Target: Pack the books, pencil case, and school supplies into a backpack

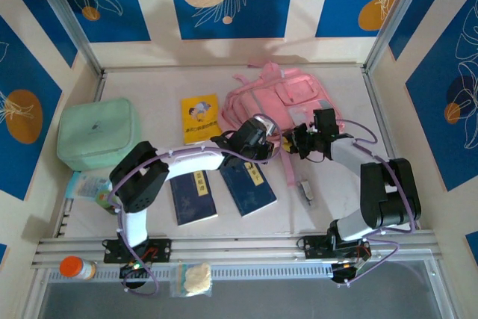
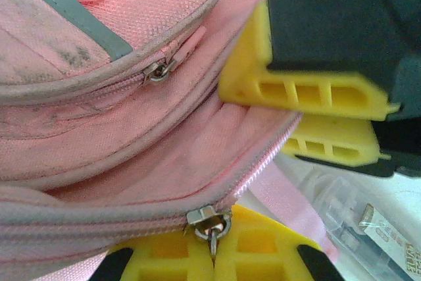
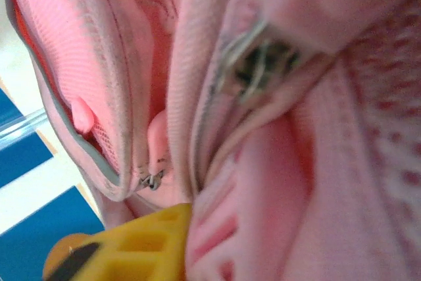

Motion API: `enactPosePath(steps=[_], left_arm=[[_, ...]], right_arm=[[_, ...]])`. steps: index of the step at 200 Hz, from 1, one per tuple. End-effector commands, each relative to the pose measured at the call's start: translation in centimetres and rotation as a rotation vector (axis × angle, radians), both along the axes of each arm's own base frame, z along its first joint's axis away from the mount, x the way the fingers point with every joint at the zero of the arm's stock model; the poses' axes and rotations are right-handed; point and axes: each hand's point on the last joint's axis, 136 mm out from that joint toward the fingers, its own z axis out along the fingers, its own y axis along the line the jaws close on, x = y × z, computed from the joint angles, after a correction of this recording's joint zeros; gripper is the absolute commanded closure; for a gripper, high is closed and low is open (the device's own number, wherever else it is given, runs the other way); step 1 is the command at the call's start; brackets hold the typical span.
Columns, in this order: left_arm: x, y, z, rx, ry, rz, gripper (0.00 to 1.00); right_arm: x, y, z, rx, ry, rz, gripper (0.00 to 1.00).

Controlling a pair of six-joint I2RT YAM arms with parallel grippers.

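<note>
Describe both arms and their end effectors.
Left arm and right arm: pale tubular links, bulky black joints, lilac cables looped alongside. Left end effector and right end effector: black bodies, bright yellow fingers with rectangular cut-outs.

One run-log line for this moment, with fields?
step: unzip backpack | left gripper: shut on zipper pull | right gripper: against backpack fabric
</note>
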Motion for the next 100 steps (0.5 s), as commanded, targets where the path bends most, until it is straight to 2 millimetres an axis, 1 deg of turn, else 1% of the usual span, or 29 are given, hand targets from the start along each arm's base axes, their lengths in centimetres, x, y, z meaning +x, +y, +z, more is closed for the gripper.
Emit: enactPosePath(steps=[1, 16, 30, 46, 62, 74, 84, 88, 100], left_arm=[[-0.2, 0.5, 4.6, -0.036, -0.073, -0.026, 1.00], [-0.3, 2.3, 4.1, 0.023, -0.070, 0.003, 1.00], [-0.3, 3.8, 3.2, 0.063, -0.067, 0.010, 1.00], [-0.2, 5.0, 1.7, 0.109, -0.023, 0.005, 1.00], [0.1, 5.9, 0.5, 0.144, 0.031, 0.015, 1.00], [0.0, 6.0, 0.3, 0.137, 0.053, 0.018, 1.00], [-0.3, 5.5, 0.5, 0.109, 0.069, 0.010, 1.00], [-0.5, 5.1, 0.7, 0.089, 0.080, -0.003, 1.00], [-1.1, 3.5, 1.7, 0.013, 0.105, -0.062, 1.00]], right_arm=[[1.4, -2.5, 1.4, -0.093, -0.090, 0.030, 0.90], [1.4, -4.4, 1.9, -0.138, -0.112, 0.046, 0.94], [2.0, -6.5, 2.6, -0.158, -0.140, 0.050, 0.99], [2.8, -7.9, 3.3, -0.170, -0.146, 0.076, 1.00], [3.9, -8.6, 3.6, -0.194, -0.152, 0.095, 1.00], [4.4, -9.2, 3.5, -0.227, -0.141, 0.092, 1.00], [4.6, -9.3, 3.6, -0.241, -0.145, 0.095, 1.00], [4.6, -9.1, 3.8, -0.238, -0.152, 0.100, 0.96], [4.5, -8.4, 4.2, -0.221, -0.172, 0.114, 0.82]])
